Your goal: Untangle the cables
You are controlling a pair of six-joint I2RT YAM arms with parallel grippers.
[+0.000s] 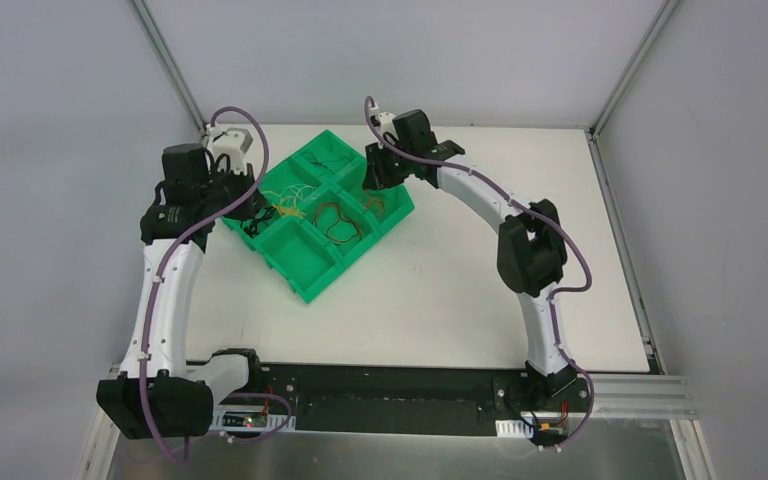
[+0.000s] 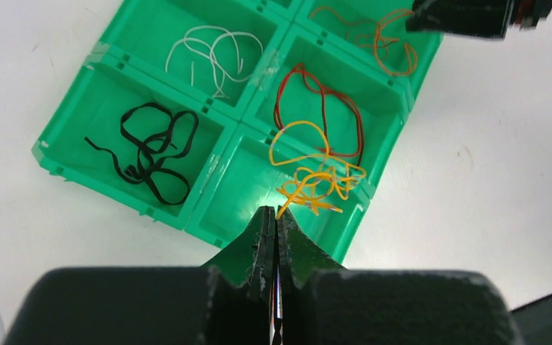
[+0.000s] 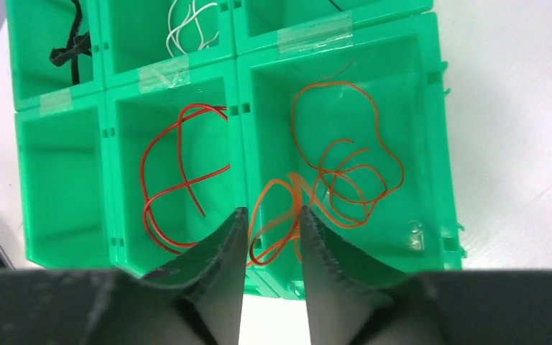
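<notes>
Left wrist: yellow cable (image 2: 316, 178) in L gripper (image 2: 276, 215)

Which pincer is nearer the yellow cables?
Left. The left pincer pinches a strand of the yellow cables; the right pincer hangs open over the orange cables.

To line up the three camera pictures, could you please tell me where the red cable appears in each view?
Top external: the red cable lies just left of picture centre, in a near-row compartment.
Left wrist: the red cable lies upper centre, beyond the yellow cable.
Right wrist: the red cable lies left of centre, one compartment left of the orange cable.
Shared landmark: the green tray.
</notes>
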